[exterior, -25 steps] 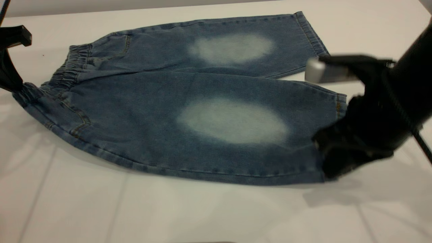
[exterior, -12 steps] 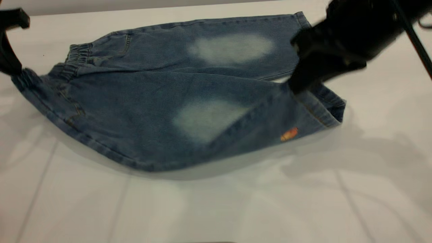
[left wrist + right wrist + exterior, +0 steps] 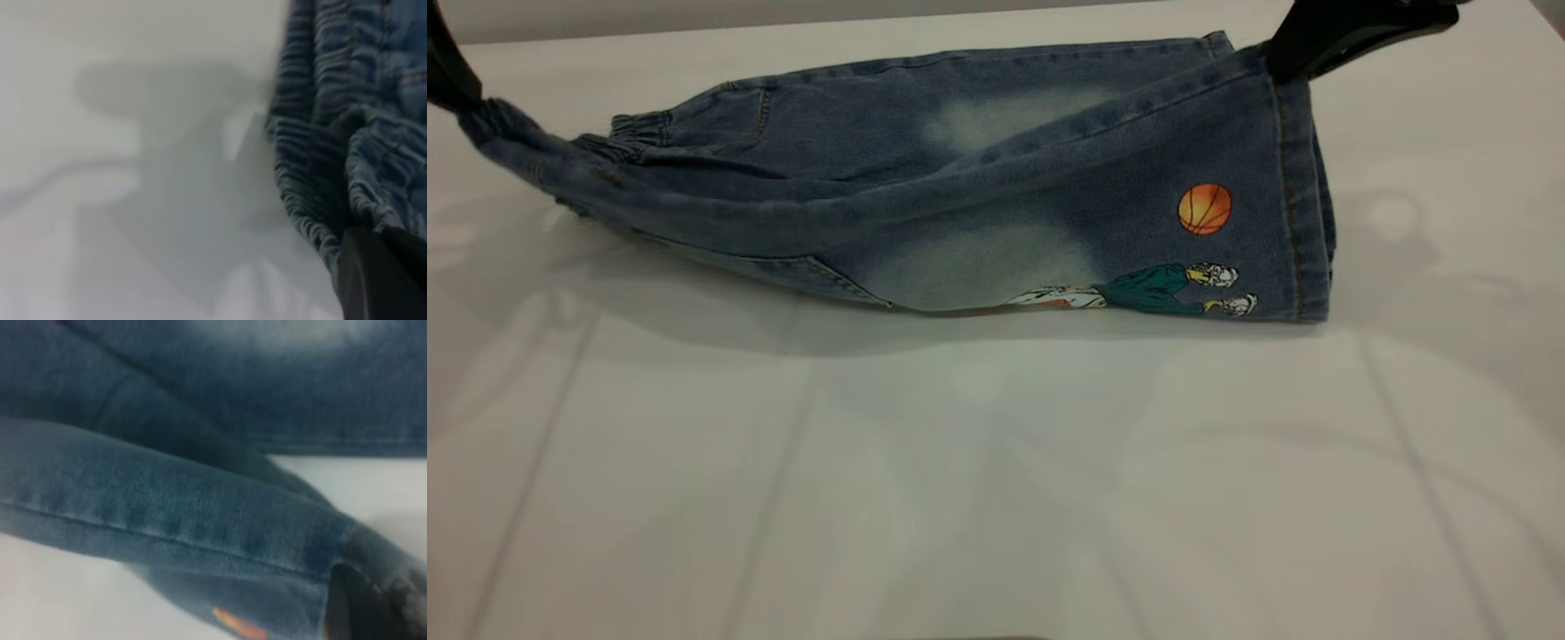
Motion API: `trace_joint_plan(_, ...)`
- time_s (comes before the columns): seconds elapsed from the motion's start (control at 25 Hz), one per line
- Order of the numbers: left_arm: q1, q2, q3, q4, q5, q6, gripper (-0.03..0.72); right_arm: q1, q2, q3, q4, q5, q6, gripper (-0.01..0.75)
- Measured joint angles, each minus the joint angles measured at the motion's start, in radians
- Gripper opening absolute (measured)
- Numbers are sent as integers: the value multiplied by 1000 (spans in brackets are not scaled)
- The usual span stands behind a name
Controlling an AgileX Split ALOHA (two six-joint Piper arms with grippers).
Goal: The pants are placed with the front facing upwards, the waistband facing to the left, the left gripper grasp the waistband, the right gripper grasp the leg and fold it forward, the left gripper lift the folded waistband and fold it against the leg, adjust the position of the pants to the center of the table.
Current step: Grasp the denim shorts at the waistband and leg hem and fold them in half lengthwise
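Both grippers hold the pants [image 3: 978, 178] aloft (table [image 3: 996, 489] bare in front).

pants [image 3: 925, 169] on table [image 3: 996, 498] | waistband [image 3: 503, 124] left | near leg raised

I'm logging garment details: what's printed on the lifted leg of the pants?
An orange basketball above a cartoon figure in green, clearest in the exterior view.

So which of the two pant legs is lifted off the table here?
The near leg, the one showing the basketball print. The right gripper holds its hem raised, while the far leg lies flat on the table.
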State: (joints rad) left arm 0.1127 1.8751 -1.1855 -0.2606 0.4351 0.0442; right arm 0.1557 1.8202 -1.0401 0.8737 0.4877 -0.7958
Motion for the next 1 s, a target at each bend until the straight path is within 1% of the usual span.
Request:
trace_joint_plan(0.36, 0, 0, -1, -164, -83, 101, 17, 0, 115, -192, -7, 3, 0, 25)
trace_joint_plan(0.68, 0, 5, -1, -210, -188, 112, 17, 0, 191, -317, -9, 1, -10, 25)
trace_joint_plan(0.84, 0, 40, -1, -226, -247, 112, 17, 0, 233, -366, -9, -27, -19, 25)
trace_joint_plan(1.0, 0, 91, -4, -256, -309, 111, 17, 0, 259, -409, -9, -82, -23, 25)
